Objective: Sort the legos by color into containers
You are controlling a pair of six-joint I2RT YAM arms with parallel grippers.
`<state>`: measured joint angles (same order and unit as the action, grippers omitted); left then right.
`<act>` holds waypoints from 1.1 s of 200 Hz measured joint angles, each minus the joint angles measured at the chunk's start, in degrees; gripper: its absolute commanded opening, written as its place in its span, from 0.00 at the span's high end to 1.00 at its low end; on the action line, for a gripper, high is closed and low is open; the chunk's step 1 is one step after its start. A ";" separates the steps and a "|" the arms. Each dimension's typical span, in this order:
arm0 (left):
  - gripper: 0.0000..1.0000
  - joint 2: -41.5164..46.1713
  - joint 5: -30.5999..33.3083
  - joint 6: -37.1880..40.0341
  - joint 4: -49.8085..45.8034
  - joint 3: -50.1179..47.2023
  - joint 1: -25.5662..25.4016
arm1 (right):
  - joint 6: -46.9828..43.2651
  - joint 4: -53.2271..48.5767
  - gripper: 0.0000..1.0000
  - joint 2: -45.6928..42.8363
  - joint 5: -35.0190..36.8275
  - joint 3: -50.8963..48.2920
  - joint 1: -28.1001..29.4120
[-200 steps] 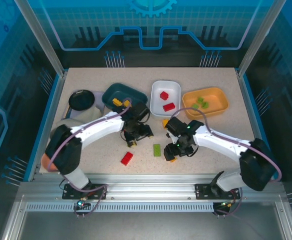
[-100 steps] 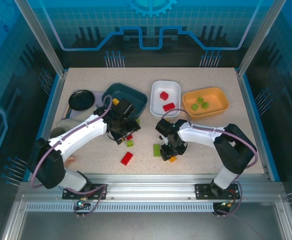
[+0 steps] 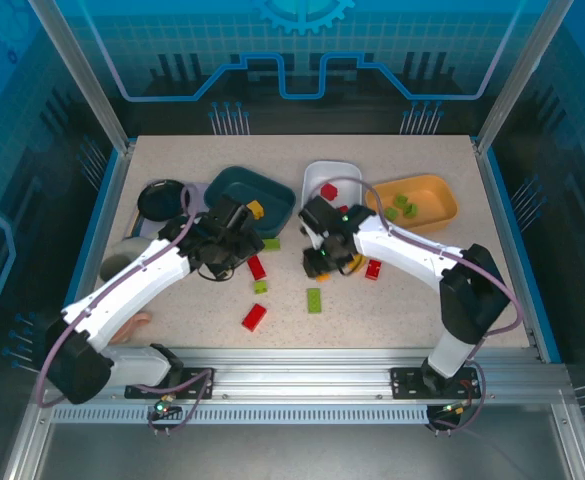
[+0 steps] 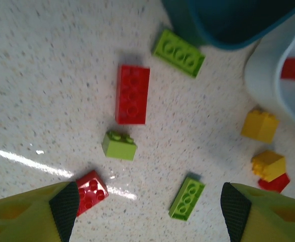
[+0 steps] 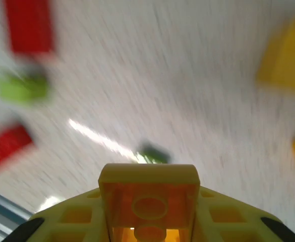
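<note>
Right wrist: right gripper (image 5: 148, 217) is clamped on a yellow brick (image 5: 148, 199), a small studded plastic block pinched squarely between the pads. The background is blurred, with red, green and yellow blobs on the speckled table (image 5: 187, 75).

Left wrist: left gripper (image 4: 147, 212) has its jaws apart, holds nothing and hangs over loose bricks. In this view a flat green brick (image 4: 186, 197) shows between the fingers and a red brick (image 4: 92, 191) sits by the left finger. Further out lie a long red brick (image 4: 132, 94) and a small green brick (image 4: 119, 145). A green plate (image 4: 179, 52) lies just beside the teal tray (image 4: 228, 20). Two yellow cubes (image 4: 259, 125) sit beside the white tray (image 4: 268, 85).

Top external: right gripper (image 3: 322, 265) is near the white tray's (image 3: 317, 175) near end, and left gripper (image 3: 237, 245) is just beside the teal tray (image 3: 234, 180). The orange tray (image 3: 442, 190) holds green bricks and the white tray holds red ones.
</note>
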<state>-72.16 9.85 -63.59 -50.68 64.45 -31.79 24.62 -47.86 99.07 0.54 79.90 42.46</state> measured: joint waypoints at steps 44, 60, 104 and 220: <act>0.22 3.30 4.13 1.16 -0.13 0.00 2.21 | 2.01 1.90 0.76 20.37 -3.10 30.16 -3.15; 0.22 3.34 4.48 1.18 -0.13 0.00 2.45 | 2.40 0.83 0.76 28.94 -3.10 40.94 -4.42; 0.22 5.77 4.57 2.23 -0.35 -0.24 2.51 | 3.69 -5.77 0.72 48.39 -2.10 66.23 -6.93; 0.23 5.44 -0.57 4.20 2.14 -6.47 3.21 | 2.73 -2.47 0.44 44.41 -8.66 64.65 -7.80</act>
<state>-66.72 9.28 -59.40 -48.53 57.98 -28.58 27.35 -50.33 143.48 -8.12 144.55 34.65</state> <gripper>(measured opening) 0.773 0.573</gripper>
